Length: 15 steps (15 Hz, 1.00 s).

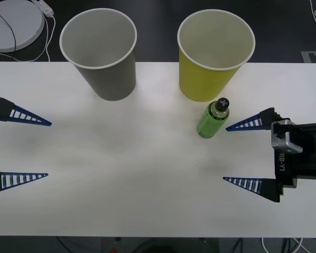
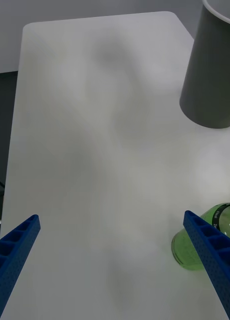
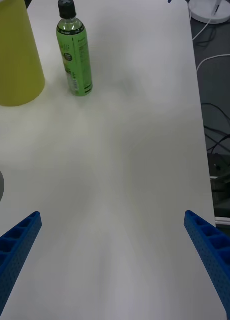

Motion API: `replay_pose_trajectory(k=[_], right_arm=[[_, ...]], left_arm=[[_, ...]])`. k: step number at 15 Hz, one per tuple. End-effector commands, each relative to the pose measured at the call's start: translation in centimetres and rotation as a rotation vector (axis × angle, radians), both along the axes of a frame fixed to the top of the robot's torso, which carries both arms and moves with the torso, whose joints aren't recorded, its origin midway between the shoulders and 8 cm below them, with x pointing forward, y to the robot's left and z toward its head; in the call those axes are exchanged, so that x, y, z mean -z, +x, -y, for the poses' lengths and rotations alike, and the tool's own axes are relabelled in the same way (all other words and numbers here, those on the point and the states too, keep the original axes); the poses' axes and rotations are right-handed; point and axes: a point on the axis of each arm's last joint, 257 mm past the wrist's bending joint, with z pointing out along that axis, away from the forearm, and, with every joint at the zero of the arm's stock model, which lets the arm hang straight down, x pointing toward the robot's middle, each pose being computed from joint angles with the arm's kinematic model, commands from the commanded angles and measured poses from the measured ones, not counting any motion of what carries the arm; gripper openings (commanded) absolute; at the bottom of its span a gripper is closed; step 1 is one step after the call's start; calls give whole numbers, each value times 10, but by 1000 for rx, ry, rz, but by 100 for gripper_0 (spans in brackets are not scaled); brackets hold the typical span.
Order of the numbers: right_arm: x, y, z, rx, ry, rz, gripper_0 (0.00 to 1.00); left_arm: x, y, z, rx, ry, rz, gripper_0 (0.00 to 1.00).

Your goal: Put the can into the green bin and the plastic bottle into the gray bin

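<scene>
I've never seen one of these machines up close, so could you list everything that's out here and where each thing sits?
gray bin: one, gray with a white inside, standing upright at the far edge of the table, on the robot's left.
green bin: one, yellow-green with a white inside, standing upright at the far edge, on the robot's right.
plastic bottle: one, clear with green liquid and a black cap, standing just in front of the green bin.
table: one, white, bearing all of the above.
round disc: one, white, with a cord, on the dark floor beyond the table's far left corner.
left gripper: one, blue ribbed jaws wide open, at the table's left edge.
right gripper: one, blue ribbed jaws wide open, at the right, near the bottle.
</scene>
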Motion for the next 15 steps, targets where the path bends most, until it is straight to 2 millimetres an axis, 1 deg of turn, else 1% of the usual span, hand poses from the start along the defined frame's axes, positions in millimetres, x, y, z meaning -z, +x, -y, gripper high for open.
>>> replay_pose_trajectory(k=[1,3,4,8,11,15], right_arm=[[0,0,0,0,0,0,100],[0,0,0,0,0,0,100],[7,-2,6,11,-6,-23,100],[-6,-5,7,21,55,-36,100],[-13,-1,11,63,104,-18,100],[-15,1,28,105,105,5,100]], left_arm=[[0,0,0,0,0,0,100],[0,0,0,0,0,0,100],[0,0,0,0,0,0,100],[0,0,0,0,0,0,100],[0,0,0,0,0,0,100],[0,0,0,0,0,0,100]])
